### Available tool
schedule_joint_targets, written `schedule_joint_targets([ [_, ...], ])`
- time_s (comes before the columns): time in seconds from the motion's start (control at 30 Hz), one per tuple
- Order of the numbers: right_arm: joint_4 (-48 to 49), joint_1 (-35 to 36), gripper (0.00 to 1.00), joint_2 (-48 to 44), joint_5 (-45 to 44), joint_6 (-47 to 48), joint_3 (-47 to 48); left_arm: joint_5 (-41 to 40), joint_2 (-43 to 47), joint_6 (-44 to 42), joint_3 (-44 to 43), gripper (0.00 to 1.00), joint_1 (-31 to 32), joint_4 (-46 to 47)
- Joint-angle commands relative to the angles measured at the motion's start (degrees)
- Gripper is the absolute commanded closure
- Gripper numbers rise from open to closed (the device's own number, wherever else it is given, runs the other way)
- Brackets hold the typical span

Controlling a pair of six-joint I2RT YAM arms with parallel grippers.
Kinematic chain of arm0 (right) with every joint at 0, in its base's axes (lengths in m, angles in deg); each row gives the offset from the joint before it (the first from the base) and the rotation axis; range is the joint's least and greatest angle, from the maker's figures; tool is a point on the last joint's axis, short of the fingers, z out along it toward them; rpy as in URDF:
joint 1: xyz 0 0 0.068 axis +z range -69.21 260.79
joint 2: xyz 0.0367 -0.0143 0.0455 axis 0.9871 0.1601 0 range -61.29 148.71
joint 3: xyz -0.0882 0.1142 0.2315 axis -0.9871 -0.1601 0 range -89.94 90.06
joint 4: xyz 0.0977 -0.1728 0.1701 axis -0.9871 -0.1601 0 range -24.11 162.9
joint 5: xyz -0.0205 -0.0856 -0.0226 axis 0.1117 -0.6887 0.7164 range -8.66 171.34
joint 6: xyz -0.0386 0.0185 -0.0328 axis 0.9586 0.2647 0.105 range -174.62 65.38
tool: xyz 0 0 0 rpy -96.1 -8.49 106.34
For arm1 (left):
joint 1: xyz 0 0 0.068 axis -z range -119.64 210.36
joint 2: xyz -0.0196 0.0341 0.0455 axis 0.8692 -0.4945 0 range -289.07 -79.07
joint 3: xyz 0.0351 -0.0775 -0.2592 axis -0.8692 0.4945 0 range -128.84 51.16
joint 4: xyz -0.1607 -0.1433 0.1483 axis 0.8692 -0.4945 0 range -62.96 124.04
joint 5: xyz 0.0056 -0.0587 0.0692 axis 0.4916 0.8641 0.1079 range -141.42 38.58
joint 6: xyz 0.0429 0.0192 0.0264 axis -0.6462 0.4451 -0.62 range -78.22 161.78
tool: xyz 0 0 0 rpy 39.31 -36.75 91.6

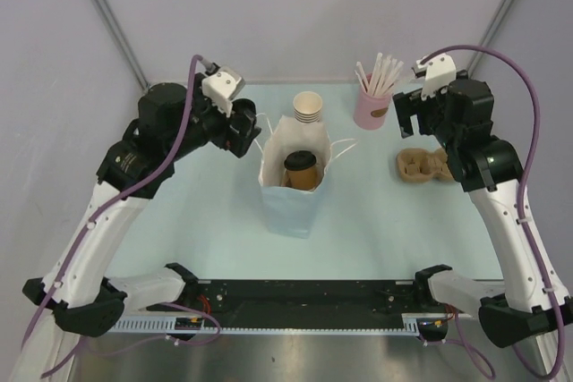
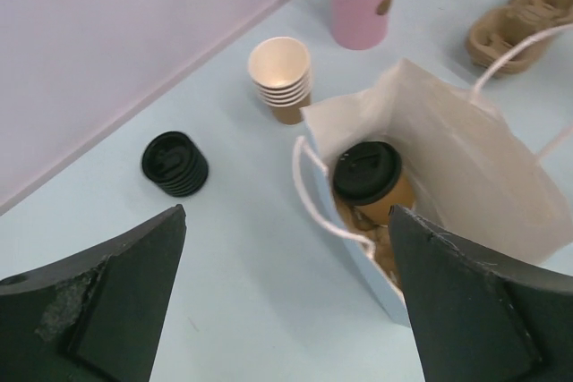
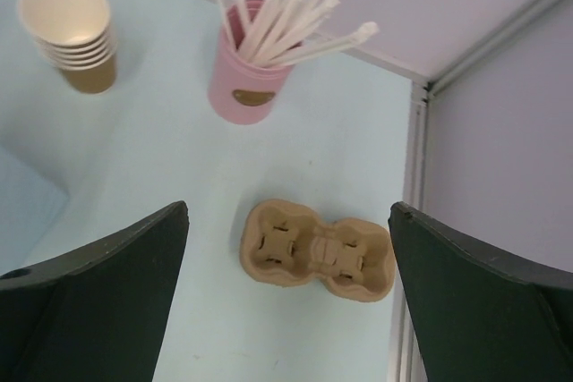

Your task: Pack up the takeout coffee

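we see the left gripper (image 2: 286,212) spread wide, jaws empty and touching nothing, hanging above the white paper bag (image 2: 483,176) and the table beside it. the right gripper (image 3: 288,212) is just as wide and empty, above the brown cup carrier (image 3: 318,250). the takeout coffee (image 2: 372,181) stands upright inside the bag, black lid on. the pink cup (image 3: 246,87) of white sticks carries a small brown oval label, too small for us to read.
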Motion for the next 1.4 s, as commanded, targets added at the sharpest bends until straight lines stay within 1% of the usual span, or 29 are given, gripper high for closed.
schedule_joint_targets([
  [0.0, 9.1, -2.7, 0.05, 4.4, -10.1, -4.8, 0.4, -4.3, 1.1, 0.5, 2.9, 0.0, -3.3, 3.6],
  [0.07, 11.2, -6.4, 0.08, 6.5, -8.7, -6.8, 0.7, -4.3, 1.6, 0.8, 3.6, 0.0, -4.0, 4.1],
  [0.1, 11.5, -7.8, 0.1, 8.8, -7.6, -9.5, 1.2, -4.3, 1.8, 0.9, 4.2, 0.0, -4.2, 4.5],
  [0.13, 11.6, -10.8, 0.11, 10.3, -6.1, -10.9, 2.3, -4.2, 1.9, 1.0, 4.5, 0.0, -4.4, 4.6],
  [0.27, 10.7, -17.3, 0.21, 18.3, 5.7, -17.9, 6.0, -3.6, 4.1, 1.0, 6.3, 0.0, -5.4, 5.7],
  [0.33, 11.8, -18.1, 0.23, 20.1, 8.0, -19.8, 6.9, -3.0, 5.0, 1.1, 8.0, 0.0, -6.4, 6.7],
  [0.4, 14.5, -18.3, 0.26, 22.2, 8.0, -20.4, 6.8, -1.2, 6.4, 1.2, 9.8, 0.0, -7.2, 7.2],
  [0.43, 15.2, -18.5, 0.26, 22.9, 11.2, -20.9, 6.8, -0.7, 6.9, 1.6, 10.4, 0.0, -8.2, 7.7],
  [0.57, 20.0, -18.9, 0.28, 24.4, 16.9, -22.6, 6.1, 3.0, 8.3, 2.6, 12.3, 0.0, -10.6, 8.3],
  [0.73, 22.6, -18.9, 0.31, 27.2, 18.7, -24.7, 7.2, 5.9, 9.5, 3.4, 13.6, 0.01, -13.4, 8.8],
  [0.93, 23.6, -18.9, 0.36, 30.7, 18.1, -25.2, 9.0, 8.6, 10.8, 4.2, 15.0, 0.0, -15.8, 9.2],
  [1.03, 24.3, -18.9, 0.46, 32.0, 18.2, -25.2, 9.4, 9.9, 11.1, 4.5, 15.4, 0.0, -17.2, 9.4],
  [1.07, 24.5, -18.9, 0.51, 32.4, 18.3, -25.4, 9.3, 10.4, 11.2, 4.6, 15.5, 0.0, -17.5, 9.4],
  [1.1, 24.8, -18.9, 0.52, 32.9, 18.3, -25.6, 9.4, 10.7, 11.3, 4.9, 15.6, 0.0, -17.7, 9.4],
  [1.37, 27.7, -18.8, 0.53, 35.2, 16.9, -25.6, 10.1, 12.4, 11.3, 5.5, 16.2, 0.0, -19.9, 9.8],
])
